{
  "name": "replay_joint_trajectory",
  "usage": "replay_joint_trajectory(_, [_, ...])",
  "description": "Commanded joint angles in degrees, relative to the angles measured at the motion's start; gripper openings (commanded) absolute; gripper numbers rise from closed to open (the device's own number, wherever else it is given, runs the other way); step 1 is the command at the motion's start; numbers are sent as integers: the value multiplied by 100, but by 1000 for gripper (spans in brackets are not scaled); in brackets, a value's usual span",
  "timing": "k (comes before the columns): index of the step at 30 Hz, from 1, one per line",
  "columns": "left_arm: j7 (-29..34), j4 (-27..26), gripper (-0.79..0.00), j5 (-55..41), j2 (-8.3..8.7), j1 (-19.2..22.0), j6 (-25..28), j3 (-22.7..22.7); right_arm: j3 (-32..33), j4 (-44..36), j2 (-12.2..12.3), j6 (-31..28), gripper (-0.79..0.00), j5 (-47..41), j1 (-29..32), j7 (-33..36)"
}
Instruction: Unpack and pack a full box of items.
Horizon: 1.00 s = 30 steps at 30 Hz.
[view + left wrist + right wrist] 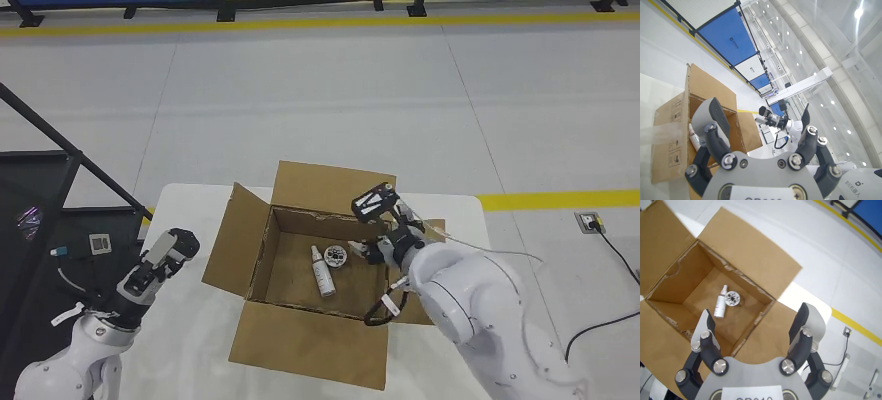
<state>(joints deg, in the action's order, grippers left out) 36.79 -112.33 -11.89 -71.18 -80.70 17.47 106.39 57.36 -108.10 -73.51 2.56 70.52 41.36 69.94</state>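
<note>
Right tool [755, 311] spread wide, nothing between fingers, above open cardboard box [696, 275]. Flaps folded outward. White bottle [720, 305] lies flat on box bottom, round white disc [732, 298] just beside it. Table [807, 300] corner past box.

A pale grey floor [300, 90] lies across the upper half of the top view, with a yellow line [300, 22] near the upper edge, a white table [200, 315] in the lower middle, a socket [588, 220] at the right, and in the left wrist view blue panels [728, 43] stand under round ceiling lights [858, 12].
</note>
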Motion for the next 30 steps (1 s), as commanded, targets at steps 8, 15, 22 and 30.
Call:
replay_joint_trajectory(8, [-79,23,0,-367,52,-137,68,390,-1911,2749,-689,-64,0,-825,-1536,114])
replay_joint_trajectory(15, [-79,23,0,-367,52,-137,68,390,-2395,4431,-1178,423,0,-1160,-1982,-571])
replay_joint_trajectory(22, [-79,23,0,-367,52,-137,68,390,-2439,5759,-1553,649,0,-1724,-2184,-1327])
replay_joint_trajectory(30, [-79,23,0,-367,52,-137,68,390,-2369,6621,-1847,725,-86,-2151,-2337,-1874])
